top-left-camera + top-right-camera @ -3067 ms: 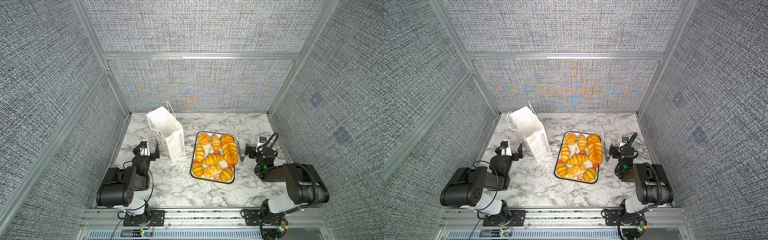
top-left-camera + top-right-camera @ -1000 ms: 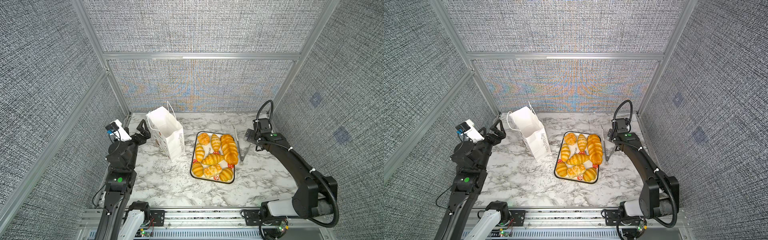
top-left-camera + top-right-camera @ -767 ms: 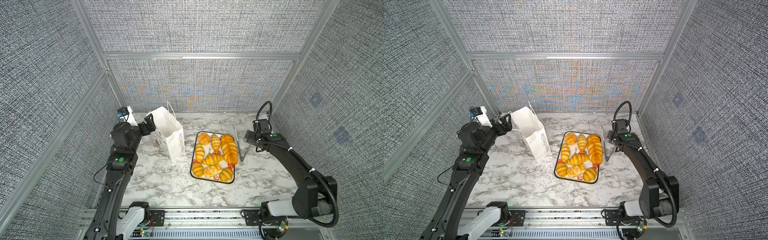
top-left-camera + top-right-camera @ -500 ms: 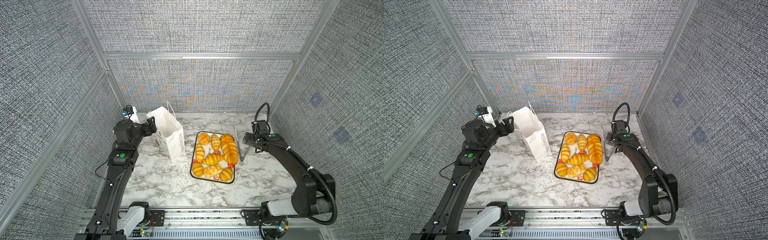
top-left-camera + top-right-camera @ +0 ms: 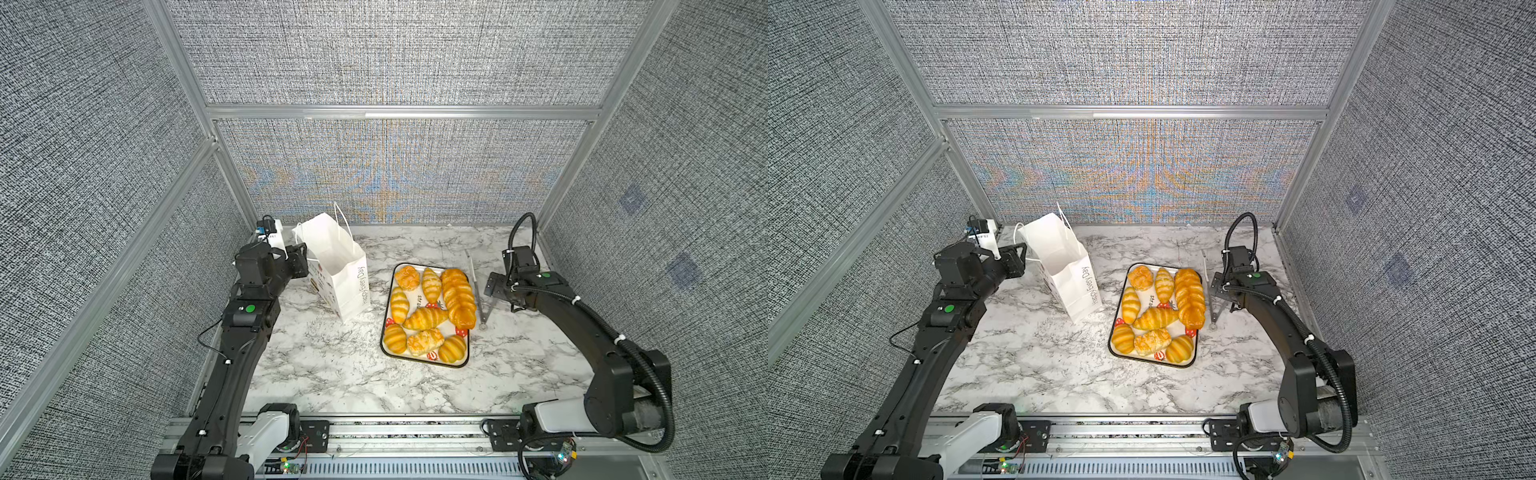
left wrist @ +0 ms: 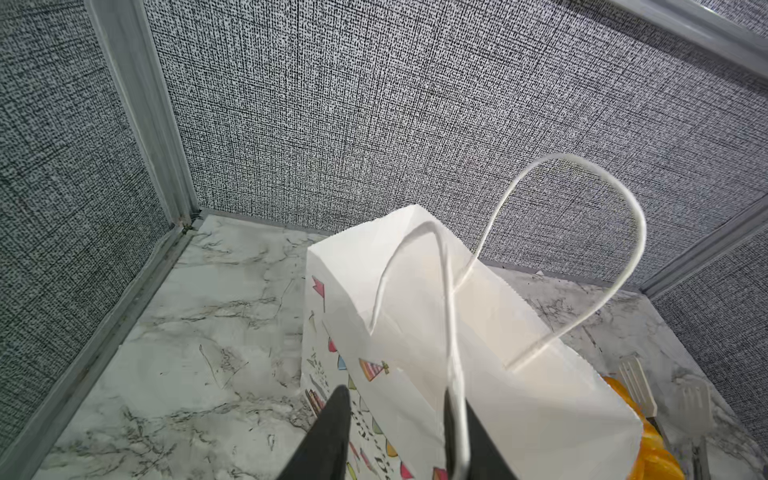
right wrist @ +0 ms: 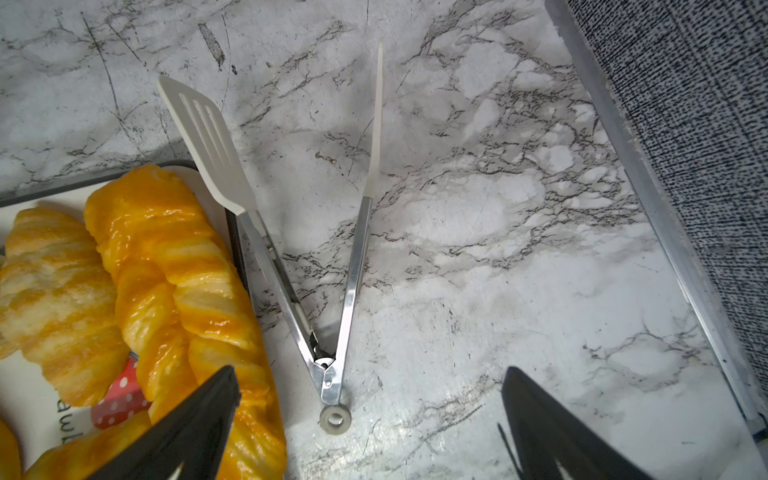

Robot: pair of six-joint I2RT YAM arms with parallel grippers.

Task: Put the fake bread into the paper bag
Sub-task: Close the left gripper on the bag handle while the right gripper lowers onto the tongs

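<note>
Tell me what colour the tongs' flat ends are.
White; the tongs show best in the right wrist view.

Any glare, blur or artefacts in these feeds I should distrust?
In both top views: rainbow moiré across the back wall panel. Right wrist view: glare spots on the braided loaf, sheen on the marble beside the tongs. Left wrist view: the paper bag looks washed out, its nearest cord handle soft.

Tongs (image 7: 351, 286) lie spread in a V on the marble worktop (image 7: 498, 208), one slotted blade overlapping the tray (image 7: 237, 245) corner. On the tray: braided loaf (image 7: 178, 266) along the rim, croissant (image 7: 54, 299) touching it. Right gripper (image 7: 370, 374) above the tongs' hinge end, jaws wide apart, nothing between them.
</note>
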